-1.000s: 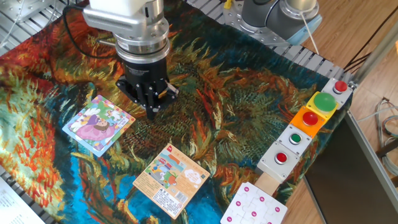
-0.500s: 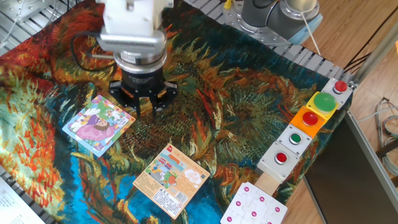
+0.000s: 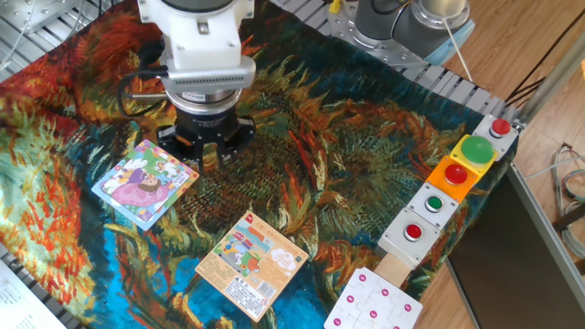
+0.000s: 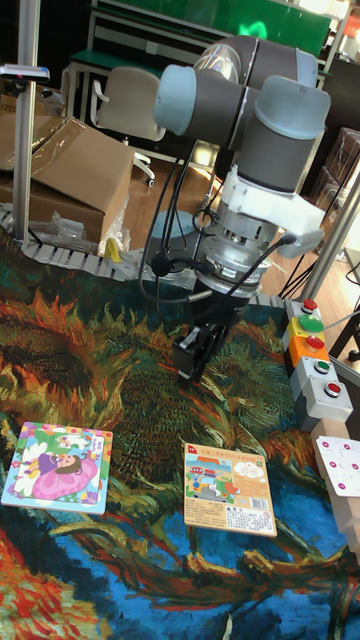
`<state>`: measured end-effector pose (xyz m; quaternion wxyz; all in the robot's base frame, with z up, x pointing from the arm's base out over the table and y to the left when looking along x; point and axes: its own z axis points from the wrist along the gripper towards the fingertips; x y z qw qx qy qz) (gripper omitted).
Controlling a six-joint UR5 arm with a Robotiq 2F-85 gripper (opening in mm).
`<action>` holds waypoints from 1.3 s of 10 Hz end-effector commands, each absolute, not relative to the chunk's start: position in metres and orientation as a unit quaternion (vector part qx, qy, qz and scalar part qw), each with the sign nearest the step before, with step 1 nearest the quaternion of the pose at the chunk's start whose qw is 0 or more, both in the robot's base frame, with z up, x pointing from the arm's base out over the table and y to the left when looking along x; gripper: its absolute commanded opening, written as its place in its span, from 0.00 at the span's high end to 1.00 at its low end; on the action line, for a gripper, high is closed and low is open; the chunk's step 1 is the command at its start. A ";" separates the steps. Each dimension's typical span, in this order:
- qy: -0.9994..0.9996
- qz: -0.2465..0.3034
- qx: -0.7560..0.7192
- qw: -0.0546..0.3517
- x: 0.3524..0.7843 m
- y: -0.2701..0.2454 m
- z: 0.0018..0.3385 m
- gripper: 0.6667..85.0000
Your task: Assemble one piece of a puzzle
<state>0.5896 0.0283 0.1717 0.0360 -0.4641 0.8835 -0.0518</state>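
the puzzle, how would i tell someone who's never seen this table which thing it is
On the swirly orange-and-blue cloth, look just below and left of the claw. The puzzle is the flat square there with a pink-purple cartoon figure and light-blue rim. The orange card nearby is orange-edged with a barcode.

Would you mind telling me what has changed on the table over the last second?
The gripper has shifted left in the fixed view, toward the puzzle, and turned about its axis. Nothing was visibly picked up or released. The puzzle, the orange card and the button boxes stayed put.
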 end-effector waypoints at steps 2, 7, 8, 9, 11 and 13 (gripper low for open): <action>0.855 -0.046 -0.515 0.039 0.597 0.037 0.166 0.66; 0.838 -0.049 -0.543 0.039 0.623 0.060 0.132 0.66; 0.838 -0.052 -0.541 0.033 0.622 0.056 0.132 0.67; 0.837 -0.048 -0.544 0.032 0.620 0.058 0.132 0.68; 0.828 -0.047 -0.559 0.032 0.620 0.059 0.132 0.68; 0.814 -0.047 -0.578 0.030 0.619 0.059 0.132 0.66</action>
